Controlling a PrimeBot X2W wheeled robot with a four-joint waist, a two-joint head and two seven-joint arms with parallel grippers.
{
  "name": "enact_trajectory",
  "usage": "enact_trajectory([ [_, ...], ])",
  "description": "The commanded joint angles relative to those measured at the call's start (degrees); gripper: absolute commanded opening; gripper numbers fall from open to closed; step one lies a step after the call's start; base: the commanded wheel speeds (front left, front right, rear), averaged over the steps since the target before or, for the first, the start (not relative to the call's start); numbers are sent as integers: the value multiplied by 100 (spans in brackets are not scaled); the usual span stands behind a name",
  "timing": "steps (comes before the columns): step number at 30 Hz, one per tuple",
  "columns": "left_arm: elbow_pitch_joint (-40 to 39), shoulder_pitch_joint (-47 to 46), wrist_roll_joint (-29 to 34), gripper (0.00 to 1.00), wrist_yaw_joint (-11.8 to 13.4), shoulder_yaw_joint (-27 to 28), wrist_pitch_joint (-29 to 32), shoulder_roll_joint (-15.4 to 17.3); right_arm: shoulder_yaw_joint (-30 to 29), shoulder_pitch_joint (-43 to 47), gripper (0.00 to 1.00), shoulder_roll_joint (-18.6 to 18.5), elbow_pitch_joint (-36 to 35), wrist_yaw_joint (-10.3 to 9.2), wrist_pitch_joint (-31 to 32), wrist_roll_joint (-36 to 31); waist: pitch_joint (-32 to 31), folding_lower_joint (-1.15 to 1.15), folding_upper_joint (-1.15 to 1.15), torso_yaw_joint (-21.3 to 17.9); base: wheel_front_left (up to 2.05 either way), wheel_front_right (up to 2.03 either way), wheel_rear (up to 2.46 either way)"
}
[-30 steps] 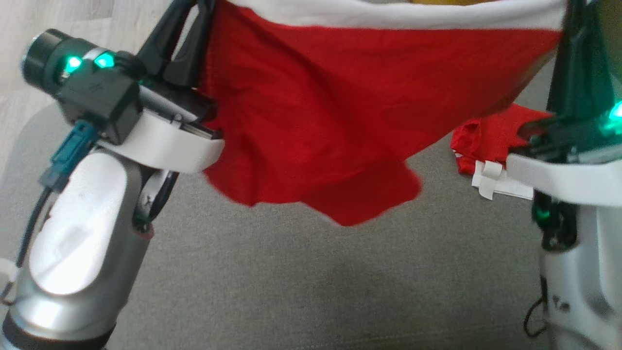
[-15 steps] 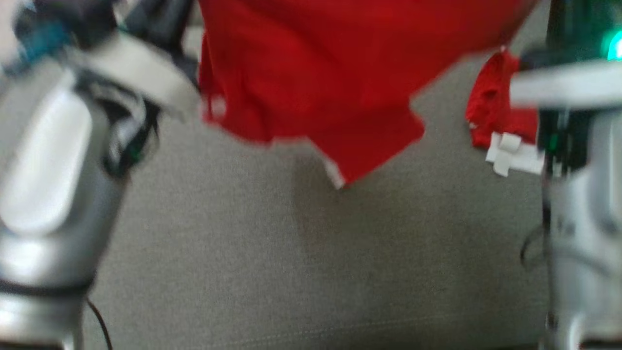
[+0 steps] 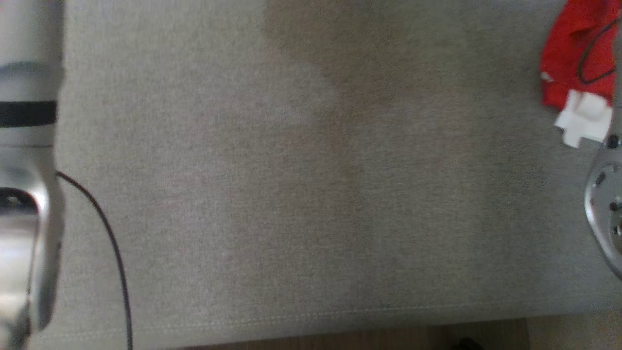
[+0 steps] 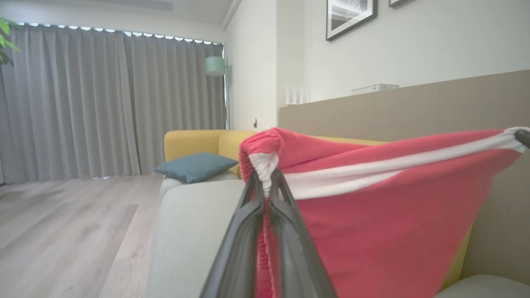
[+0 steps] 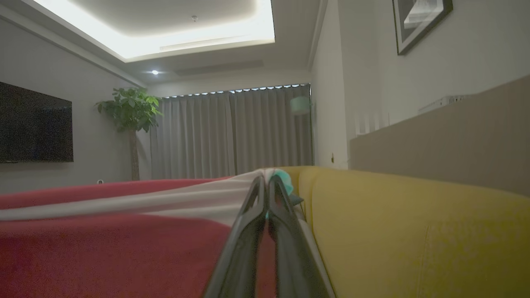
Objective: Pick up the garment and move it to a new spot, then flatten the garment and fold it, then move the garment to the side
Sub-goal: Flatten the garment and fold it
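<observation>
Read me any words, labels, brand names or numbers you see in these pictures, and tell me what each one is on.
No text here can be read.
White tag on the crumpled red cloth: too blurred to read.
Dark-framed wall picture: no legible lettering.

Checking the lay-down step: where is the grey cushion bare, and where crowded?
The grey cushion is bare across its middle, between the left arm with its dark cable and the right arm, down to the front seam. It is crowded at the upper right, where a crumpled red cloth with a white tag lies.
</observation>
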Motion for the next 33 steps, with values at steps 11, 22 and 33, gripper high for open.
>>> enact_trajectory([
  [11,315,939,-52,0,-33,-325,-242,-44,-134,849,0,213,1388,9,-60,42,391,0,0,219,0,0,0],
  [22,-132,2979,-27,0,-35,-1710,-244,425,702,1950,0,-113,2603,9,453,640,-423,0,0,257,0,0,0],
  [33,-361,3963,147,0,-36,-2354,-244,686,2081,2820,0,-641,2405,9,1637,1571,-1158,0,0,150,0,0,0],
])
